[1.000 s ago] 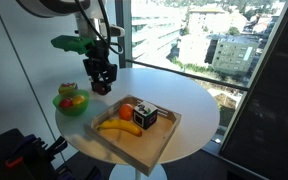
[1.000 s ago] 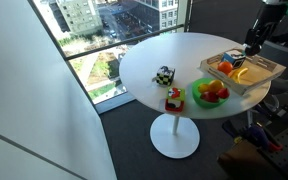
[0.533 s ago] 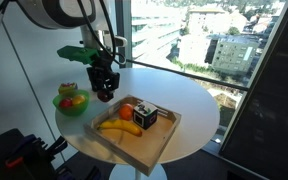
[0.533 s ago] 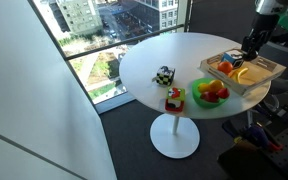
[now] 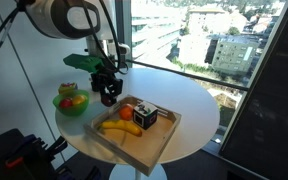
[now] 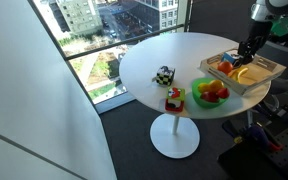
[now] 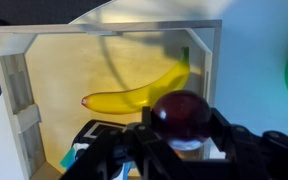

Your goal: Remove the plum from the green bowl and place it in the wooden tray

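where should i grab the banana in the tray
The banana: grip its thick middle, from straight above, jaws across its width. It lies flat on the floor of the tray, uncovered; its tapered ends would likely slip.

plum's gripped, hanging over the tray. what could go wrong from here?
1. The plum is round. If the gripper releases it from this height, it may bounce or roll over the wooden tray's low wall.
2. The tray is not empty. The banana, black box and orange fruit lie in it, so the plum may land on one of them.
3. Lowering further, the gripper could bump the banana.
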Robot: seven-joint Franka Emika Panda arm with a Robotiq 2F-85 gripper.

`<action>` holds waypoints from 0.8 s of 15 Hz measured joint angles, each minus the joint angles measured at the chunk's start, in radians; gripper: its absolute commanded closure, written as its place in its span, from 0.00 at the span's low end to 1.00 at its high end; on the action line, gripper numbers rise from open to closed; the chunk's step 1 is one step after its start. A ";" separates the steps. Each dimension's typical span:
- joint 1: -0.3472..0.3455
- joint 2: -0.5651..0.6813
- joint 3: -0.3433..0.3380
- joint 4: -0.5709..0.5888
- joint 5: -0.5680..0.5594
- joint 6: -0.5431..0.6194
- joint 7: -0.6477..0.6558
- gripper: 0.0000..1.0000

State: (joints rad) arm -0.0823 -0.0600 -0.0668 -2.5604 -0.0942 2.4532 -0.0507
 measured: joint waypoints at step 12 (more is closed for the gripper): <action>0.000 0.101 -0.013 0.027 -0.001 0.078 0.014 0.11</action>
State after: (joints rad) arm -0.0823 0.0412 -0.0800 -2.5335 -0.0951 2.5309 -0.0365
